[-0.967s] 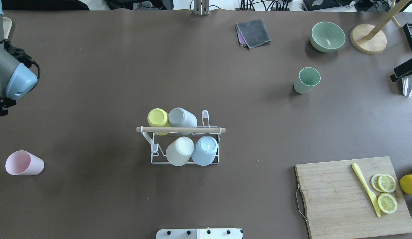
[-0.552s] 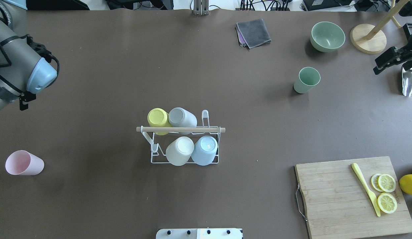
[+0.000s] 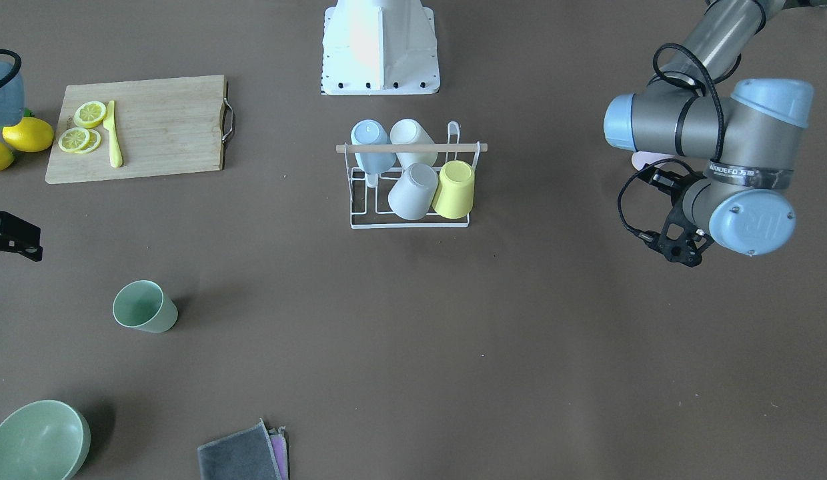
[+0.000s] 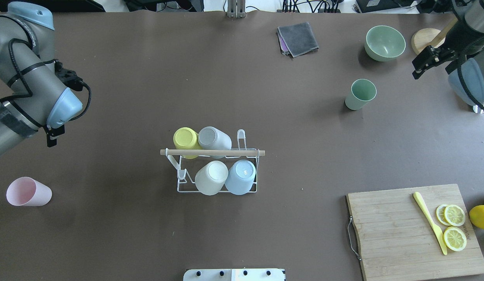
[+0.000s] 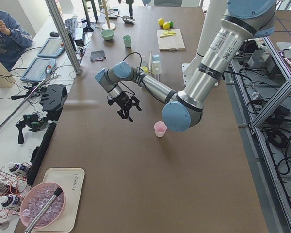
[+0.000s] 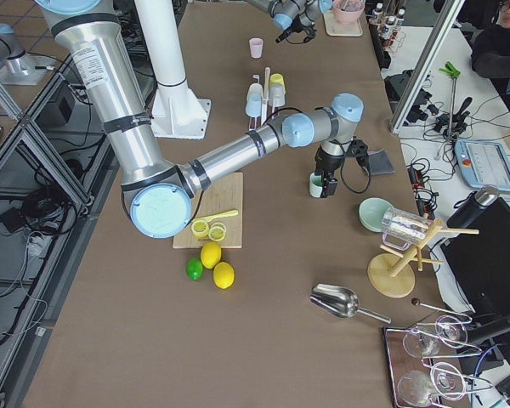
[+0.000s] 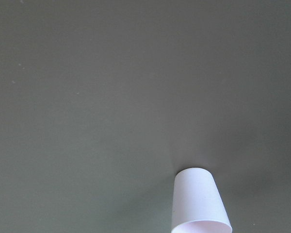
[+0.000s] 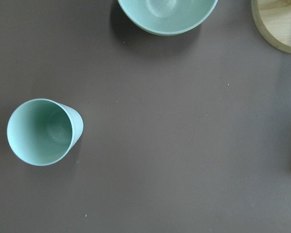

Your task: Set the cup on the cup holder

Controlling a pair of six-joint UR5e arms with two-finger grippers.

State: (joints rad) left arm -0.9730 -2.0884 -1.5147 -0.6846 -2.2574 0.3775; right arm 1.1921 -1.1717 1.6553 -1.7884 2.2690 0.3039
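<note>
The white wire cup holder point(image 4: 217, 191) with its wooden rod point(image 4: 212, 152) stands mid-table and carries several upside-down cups: yellow, grey, white, blue. A pink cup point(image 4: 28, 191) stands near the left front edge and shows at the bottom of the left wrist view point(image 7: 199, 204). A green cup point(image 4: 360, 94) stands far right, also in the right wrist view point(image 8: 41, 131). My left gripper point(image 5: 124, 104) hangs above bare table beyond the pink cup. My right gripper point(image 6: 323, 180) hovers close by the green cup. Both are wide open.
A green bowl point(image 4: 385, 43), a folded grey cloth point(image 4: 297, 38) and a round wooden stand point(image 4: 432, 45) sit at the far right. A cutting board point(image 4: 398, 234) with lemon slices and a yellow knife lies front right. A tray point(image 5: 63, 199) holds a pink bowl.
Both arms have swung inward over the table: the left wrist moved right, the right wrist moved left and away towards the green bowl. The cups and the holder have not moved.
</note>
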